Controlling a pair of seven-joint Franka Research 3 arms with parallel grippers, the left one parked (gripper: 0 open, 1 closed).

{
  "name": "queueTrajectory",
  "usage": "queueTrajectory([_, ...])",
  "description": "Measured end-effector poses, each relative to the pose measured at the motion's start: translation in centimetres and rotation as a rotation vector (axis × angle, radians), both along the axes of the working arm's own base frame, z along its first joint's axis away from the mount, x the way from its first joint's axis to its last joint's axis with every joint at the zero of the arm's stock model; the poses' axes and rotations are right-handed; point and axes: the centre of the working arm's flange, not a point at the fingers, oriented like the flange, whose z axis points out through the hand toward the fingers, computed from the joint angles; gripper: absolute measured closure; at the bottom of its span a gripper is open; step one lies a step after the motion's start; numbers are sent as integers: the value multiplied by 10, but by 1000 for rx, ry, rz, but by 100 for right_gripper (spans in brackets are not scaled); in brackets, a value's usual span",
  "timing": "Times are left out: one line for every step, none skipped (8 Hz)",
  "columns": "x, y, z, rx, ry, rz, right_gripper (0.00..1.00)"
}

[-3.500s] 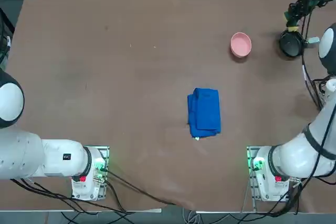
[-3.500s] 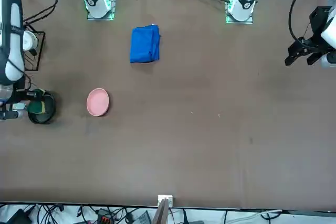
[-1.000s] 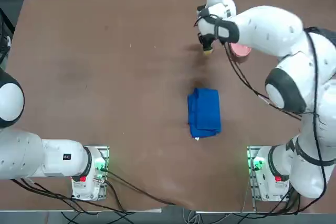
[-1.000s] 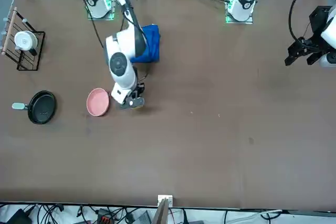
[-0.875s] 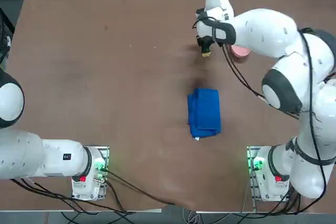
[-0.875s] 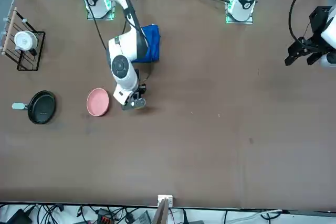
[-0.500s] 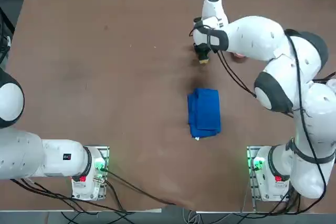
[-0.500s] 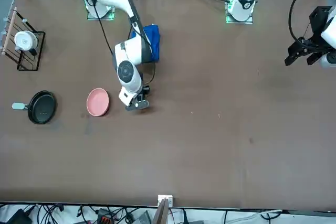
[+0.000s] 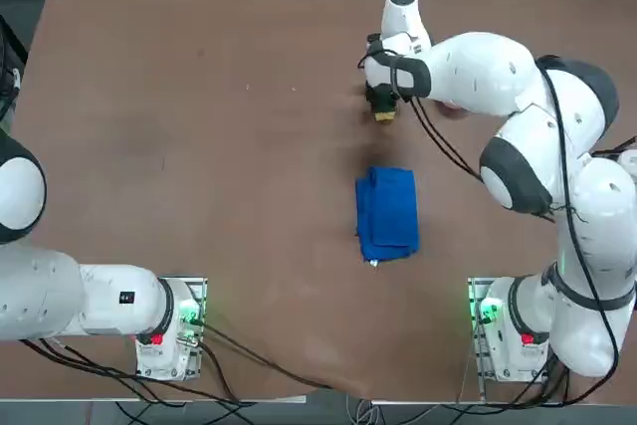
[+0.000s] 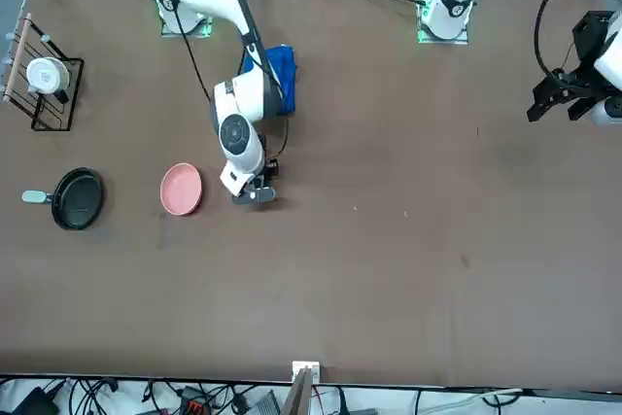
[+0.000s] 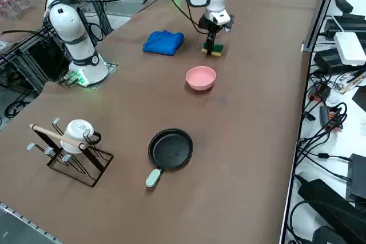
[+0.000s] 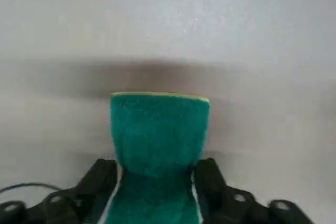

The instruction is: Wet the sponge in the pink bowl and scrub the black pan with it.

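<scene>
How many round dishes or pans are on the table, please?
2: the pink bowl sits near the sponge, and the black pan lies farther along, near the mug rack. None seems hidden.

From overhead, my right arm (image 9: 498, 57) reaches across the brown table (image 9: 199, 146), my right gripper (image 9: 383, 106) pointing down over the sponge (image 9: 384, 115), whose yellow edge peeks out. The pink bowl (image 9: 450, 108) is mostly hidden under my forearm. The blue cloth (image 9: 387, 213) lies nearer my bases, apart

The right hand (image 9: 383, 106) moves from the pan (image 11: 171, 149) past the bowl (image 10: 182, 189), setting the sponge (image 12: 159, 129) on the desk (image 9: 199, 146).
</scene>
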Motion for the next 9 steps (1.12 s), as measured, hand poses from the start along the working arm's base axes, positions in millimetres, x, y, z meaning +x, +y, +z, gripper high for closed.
queueTrajectory([4,9,12,14,-20,-25,0])
queueTrajectory([7,16,27,31,-33,-45,0])
queueTrajectory([9,18,45,44,-37,-59,0])
queueTrajectory([15,11,71,52,-34,-70,0])
queueTrajectory([25,-9,110,44,-42,-81,0])
queueTrajectory([36,-37,160,29,-65,-91,0])
queueTrajectory([43,-71,212,24,-83,-104,0])
queueTrajectory([45,-110,257,33,-87,-110,0])
queueTrajectory([44,-149,290,49,-83,-101,0])
